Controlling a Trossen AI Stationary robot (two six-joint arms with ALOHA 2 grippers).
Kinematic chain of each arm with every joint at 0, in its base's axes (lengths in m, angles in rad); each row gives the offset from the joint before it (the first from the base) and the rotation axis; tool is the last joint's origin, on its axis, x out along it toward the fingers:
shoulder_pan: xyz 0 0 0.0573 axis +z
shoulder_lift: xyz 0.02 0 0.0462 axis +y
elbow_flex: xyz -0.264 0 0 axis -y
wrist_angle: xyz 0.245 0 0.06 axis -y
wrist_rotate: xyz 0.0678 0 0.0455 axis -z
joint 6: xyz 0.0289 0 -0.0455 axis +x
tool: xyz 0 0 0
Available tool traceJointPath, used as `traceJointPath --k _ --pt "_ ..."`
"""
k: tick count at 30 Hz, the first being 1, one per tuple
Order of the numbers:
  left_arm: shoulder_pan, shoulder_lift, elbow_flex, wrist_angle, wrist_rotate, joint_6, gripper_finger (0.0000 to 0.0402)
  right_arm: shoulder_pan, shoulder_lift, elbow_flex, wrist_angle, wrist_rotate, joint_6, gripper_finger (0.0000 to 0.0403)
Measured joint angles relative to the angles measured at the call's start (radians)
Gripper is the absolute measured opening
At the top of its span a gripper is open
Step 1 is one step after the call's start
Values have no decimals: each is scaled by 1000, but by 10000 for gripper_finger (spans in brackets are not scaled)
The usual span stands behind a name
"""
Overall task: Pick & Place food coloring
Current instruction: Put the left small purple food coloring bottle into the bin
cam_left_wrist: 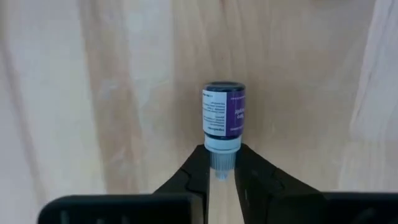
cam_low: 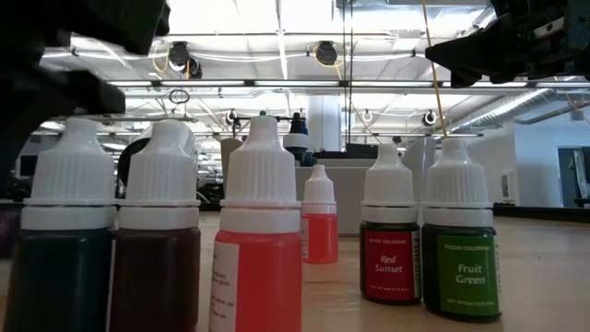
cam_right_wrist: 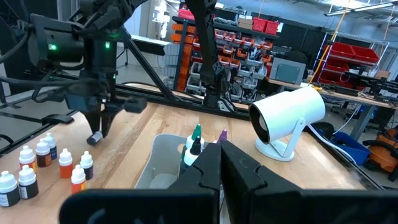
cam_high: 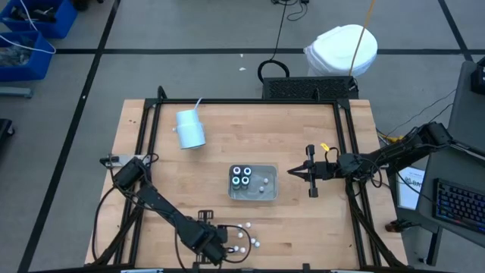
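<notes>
A: From above: left end effector (cam_high: 221, 250) low at the bench's (cam_high: 303, 220) near edge, just beside a cluster of white-capped food coloring (cam_high: 246, 235). Contents of the grip hidden there.

B: Shown by the left wrist camera instead: fingers (cam_left_wrist: 196, 174) clamped on the white cap of a purple-labelled bottle (cam_left_wrist: 224, 118), body pointing away over bare wood.

A: Clear tray (cam_high: 254, 183) mid-bench, four dark round tops in one end. Right end effector (cam_high: 297, 173) just beside it, fingers shut, empty.

B: Table-level camera: six standing bottles (cam_low: 261, 240) up close, labels "Red Sunset" (cam_low: 390, 235) and "Fruit Green" (cam_low: 460, 242) legible. Unreadable from above.

A: Right wrist camera: white lamp on a stand.
</notes>
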Motion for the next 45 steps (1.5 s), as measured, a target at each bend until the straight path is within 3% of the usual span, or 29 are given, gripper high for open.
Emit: traceJointPath --k 12,17,24,31,34,41,45 --pt "13 0 299 -382 -185 72 51 12 0 0 1 -51 -14 0" --pt "44 0 436 -479 -295 132 51 43 35 2 64 -57 -35 18" --pt "109 -1 503 -472 -344 264 51 100 182 103 105 -12 -102 88" --pt "183 -1 504 -458 -360 347 51 189 430 252 105 25 -411 156" --pt "204 -1 504 -454 -360 374 51 231 513 301 118 47 -556 169" --pt "225 -1 504 -387 -343 447 51 293 698 439 141 291 -760 178" --pt "226 -1 504 -333 -325 491 51 297 795 502 192 346 -835 176"
